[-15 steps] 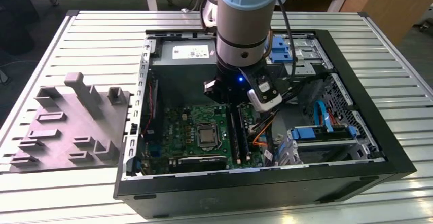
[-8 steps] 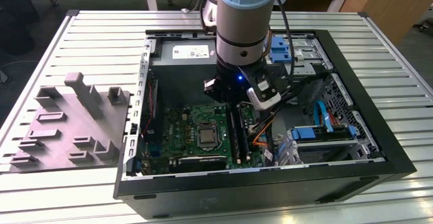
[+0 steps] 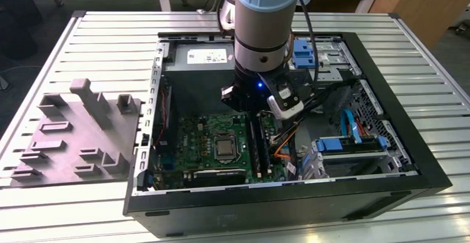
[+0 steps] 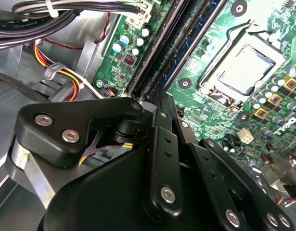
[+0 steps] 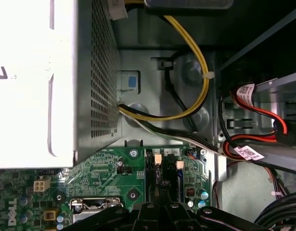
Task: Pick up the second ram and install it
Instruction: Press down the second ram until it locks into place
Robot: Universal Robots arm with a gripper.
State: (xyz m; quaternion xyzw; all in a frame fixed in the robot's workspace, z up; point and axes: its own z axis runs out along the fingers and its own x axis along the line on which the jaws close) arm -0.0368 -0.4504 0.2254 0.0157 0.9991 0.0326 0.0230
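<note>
Claw (image 4: 160, 103) tips hidden among slots

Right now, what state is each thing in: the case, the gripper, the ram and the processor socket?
computer case, lying on its side, open.
gripper, down inside the case over the memory slots.
second ram, on edge along the slots under the gripper; seated or not, cannot tell.
processor socket, frame shut, no cooler on it.

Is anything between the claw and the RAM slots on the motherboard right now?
Nothing visible stands in the way. In the second wrist view the claw sits right over the dark RAM slots on the motherboard, and the orange and yellow cables lie off to the side of the slots.
</note>
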